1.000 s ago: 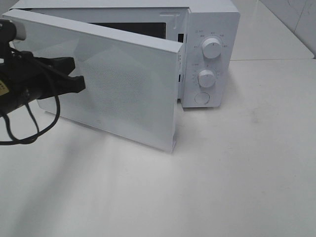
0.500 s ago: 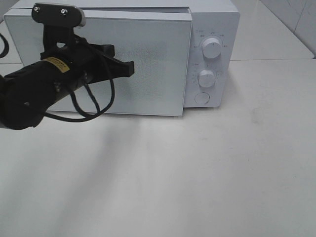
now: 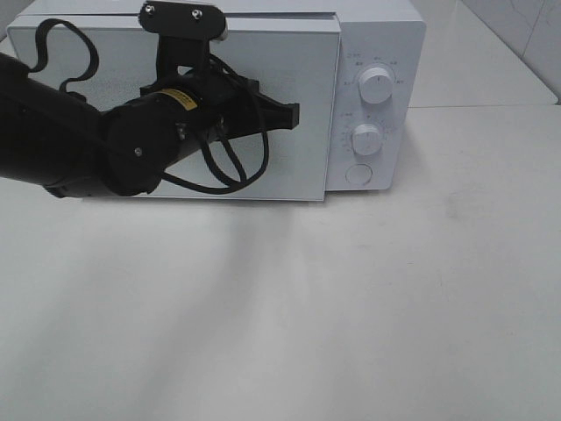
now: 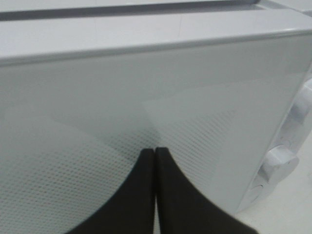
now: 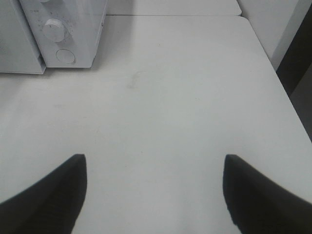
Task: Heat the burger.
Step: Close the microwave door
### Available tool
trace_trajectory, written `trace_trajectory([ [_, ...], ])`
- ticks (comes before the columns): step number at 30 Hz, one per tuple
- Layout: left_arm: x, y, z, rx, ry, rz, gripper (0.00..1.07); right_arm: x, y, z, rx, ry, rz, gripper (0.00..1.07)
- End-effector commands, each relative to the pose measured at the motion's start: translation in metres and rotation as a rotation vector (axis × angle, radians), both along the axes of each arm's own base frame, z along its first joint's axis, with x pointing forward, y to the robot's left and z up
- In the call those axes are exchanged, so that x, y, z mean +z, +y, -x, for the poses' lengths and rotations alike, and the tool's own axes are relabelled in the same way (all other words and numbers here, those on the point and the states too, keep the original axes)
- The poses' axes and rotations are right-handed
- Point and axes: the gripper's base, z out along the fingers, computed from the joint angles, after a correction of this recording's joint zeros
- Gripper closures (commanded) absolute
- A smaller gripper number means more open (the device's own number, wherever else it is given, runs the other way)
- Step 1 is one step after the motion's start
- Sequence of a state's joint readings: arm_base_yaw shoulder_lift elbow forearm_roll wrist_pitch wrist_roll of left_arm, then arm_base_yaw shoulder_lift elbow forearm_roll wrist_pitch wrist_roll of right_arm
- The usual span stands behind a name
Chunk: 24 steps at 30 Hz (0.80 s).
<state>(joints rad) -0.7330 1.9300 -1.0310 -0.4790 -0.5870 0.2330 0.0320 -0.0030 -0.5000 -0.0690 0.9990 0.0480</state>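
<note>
The burger is hidden; no view shows it. The white microwave [image 3: 377, 35] stands at the back of the table with its door [image 3: 302, 70] almost shut. My left gripper [image 3: 294, 115] is shut with nothing in it, and its tips point at the right part of the door. The left wrist view shows the black fingers pressed together, the left gripper [image 4: 155, 151] close to the door [image 4: 146, 87]. My right gripper [image 5: 153, 157] is open and empty above bare table, to the right of the microwave [image 5: 73, 19].
The microwave panel carries two white knobs, an upper knob [image 3: 375, 85] and a lower knob [image 3: 365, 139], with a round button [image 3: 358, 174] below them. The white table [image 3: 351, 307] stretches in front. Its right edge [image 5: 273, 73] shows in the right wrist view.
The microwave door has swung from partly open to almost shut. My left arm has swept rightward across the door front, gripper staying shut. The right gripper has not changed.
</note>
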Motion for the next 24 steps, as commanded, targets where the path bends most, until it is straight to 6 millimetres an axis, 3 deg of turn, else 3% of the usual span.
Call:
trace_trajectory([
  [1,0.010,-0.004,-0.014,0.035,-0.044,0.045,1.07,-0.001,0.000,0.004,-0.006,-0.028,-0.001,0.32],
  [15,0.008,-0.020,-0.035,0.052,-0.061,0.046,1.07,-0.001,0.000,0.004,-0.006,-0.028,-0.001,0.32],
  [24,0.017,-0.024,-0.032,0.020,-0.033,0.035,1.07,-0.001,0.000,0.004,-0.006,-0.028,-0.001,0.32],
])
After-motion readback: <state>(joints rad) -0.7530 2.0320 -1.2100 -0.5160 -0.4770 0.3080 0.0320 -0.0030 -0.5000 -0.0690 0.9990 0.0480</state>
